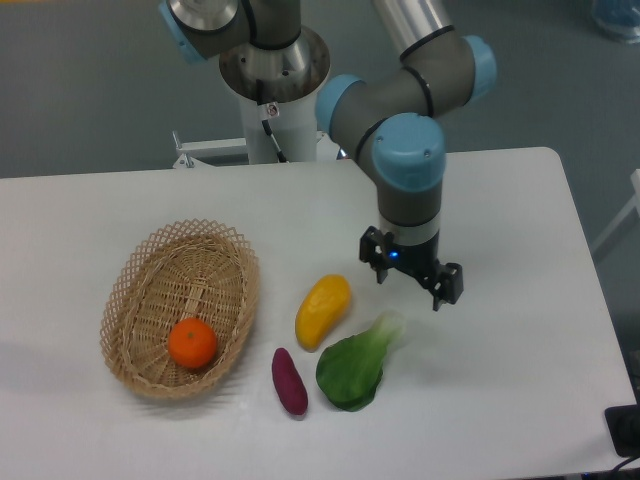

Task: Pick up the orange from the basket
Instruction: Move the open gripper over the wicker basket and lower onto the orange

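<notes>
A small round orange (192, 342) lies in the near end of the oval wicker basket (140, 285) on the left of the white table. My gripper (411, 277) hangs over the table's middle-right, well to the right of the basket and just above the green leafy vegetable. Its two black fingers are spread apart with nothing between them, so it is open.
Between basket and gripper lie a yellow mango-like fruit (322, 309), a purple sweet potato (289, 381) and a green bok choy (357, 364). The arm's base column (272, 90) stands at the table's far edge. A dark object (625, 430) sits at the right near corner.
</notes>
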Action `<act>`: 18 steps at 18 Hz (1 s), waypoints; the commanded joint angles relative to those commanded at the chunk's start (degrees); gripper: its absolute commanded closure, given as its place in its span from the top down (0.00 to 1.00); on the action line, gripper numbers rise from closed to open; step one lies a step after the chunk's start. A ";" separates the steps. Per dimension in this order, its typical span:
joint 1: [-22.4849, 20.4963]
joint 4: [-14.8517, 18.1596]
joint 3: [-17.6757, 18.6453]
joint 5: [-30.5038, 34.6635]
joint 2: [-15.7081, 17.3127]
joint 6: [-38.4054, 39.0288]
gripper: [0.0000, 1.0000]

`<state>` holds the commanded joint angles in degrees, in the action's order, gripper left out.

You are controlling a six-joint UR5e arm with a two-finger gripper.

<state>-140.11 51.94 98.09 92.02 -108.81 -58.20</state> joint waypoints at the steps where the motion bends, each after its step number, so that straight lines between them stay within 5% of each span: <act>1: 0.79 -0.17 0.00 0.00 0.00 2.02 1.00; 5: 3.69 -4.30 -0.09 -3.43 0.09 15.12 1.00; 12: 13.62 -4.40 -0.43 -2.20 -1.84 31.45 1.00; 18: 18.02 -4.92 -0.53 -2.99 -2.37 34.12 1.00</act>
<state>-122.09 47.02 97.56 89.04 -111.18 -24.08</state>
